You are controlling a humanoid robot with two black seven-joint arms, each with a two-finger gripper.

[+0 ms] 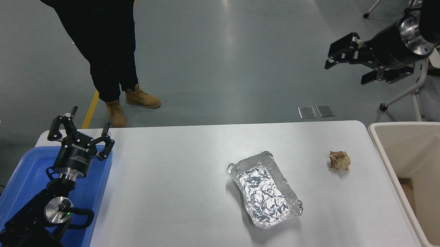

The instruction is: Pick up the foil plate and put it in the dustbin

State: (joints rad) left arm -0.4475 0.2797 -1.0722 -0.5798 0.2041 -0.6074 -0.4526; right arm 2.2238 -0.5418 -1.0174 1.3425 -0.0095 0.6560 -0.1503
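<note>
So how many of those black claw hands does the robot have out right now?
2. The left black gripper sits parked over the shallow blue plastic tray at the table's left end. The right black gripper hangs open in the air at upper right, beyond the table's far edge.

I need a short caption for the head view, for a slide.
Right pincer open in the air, beyond the table's far edge; foil plate on the white table; dustbin at right.

My arms: black, metal-jointed.
Left gripper [80, 132] black, white lettering, silver disc, green light; right gripper [353, 64] black, silver wrist ring.
</note>
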